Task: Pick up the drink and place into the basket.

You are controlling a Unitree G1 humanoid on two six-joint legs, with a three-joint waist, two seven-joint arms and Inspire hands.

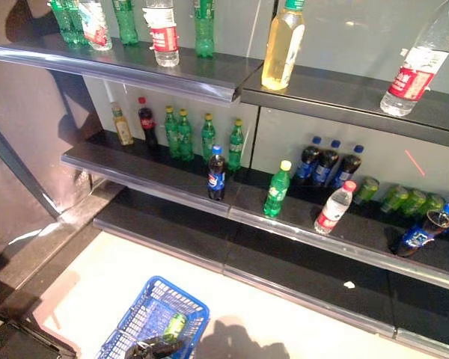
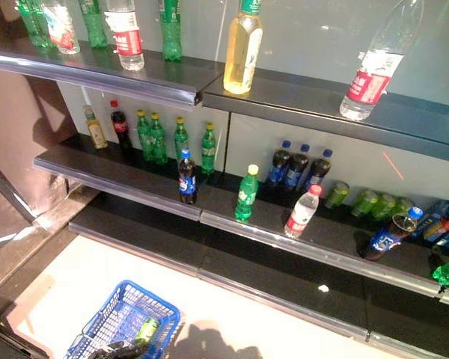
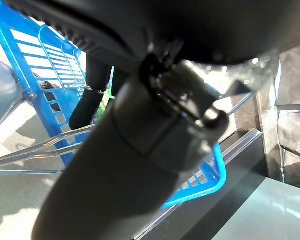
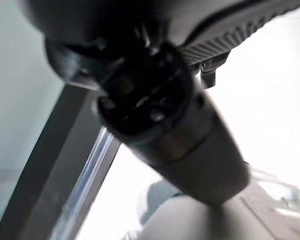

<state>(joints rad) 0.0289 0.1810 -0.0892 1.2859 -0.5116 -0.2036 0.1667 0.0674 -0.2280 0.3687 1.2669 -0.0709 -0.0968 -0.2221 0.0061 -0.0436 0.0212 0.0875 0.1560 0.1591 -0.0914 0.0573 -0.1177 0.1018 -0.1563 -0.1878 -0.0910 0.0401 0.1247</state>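
The blue basket (image 1: 176, 290) hangs low at the left over the pale floor, and its wall shows in the left wrist view (image 3: 20, 45). A green drink (image 1: 173, 327) lies inside it. My left hand (image 1: 156, 348) is shut on the basket's thin wire handles (image 3: 35, 150). My right hand (image 4: 180, 130) shows in its wrist view, held over the floor beside the lowest shelf's edge and holding nothing that I can see. On the middle shelf a dark cola bottle (image 1: 216, 173), a green bottle (image 1: 278, 189) and a water bottle (image 1: 335, 207) stand near the front edge.
The shelf unit (image 1: 157, 176) has three dark boards. Green bottles (image 1: 202, 137) and dark bottles (image 1: 328, 163) stand at the back of the middle board, with green cans (image 1: 411, 200) to their right. A yellow drink (image 1: 283, 46) and water bottles stand on the top board. A dark wall (image 1: 22, 134) closes the left.
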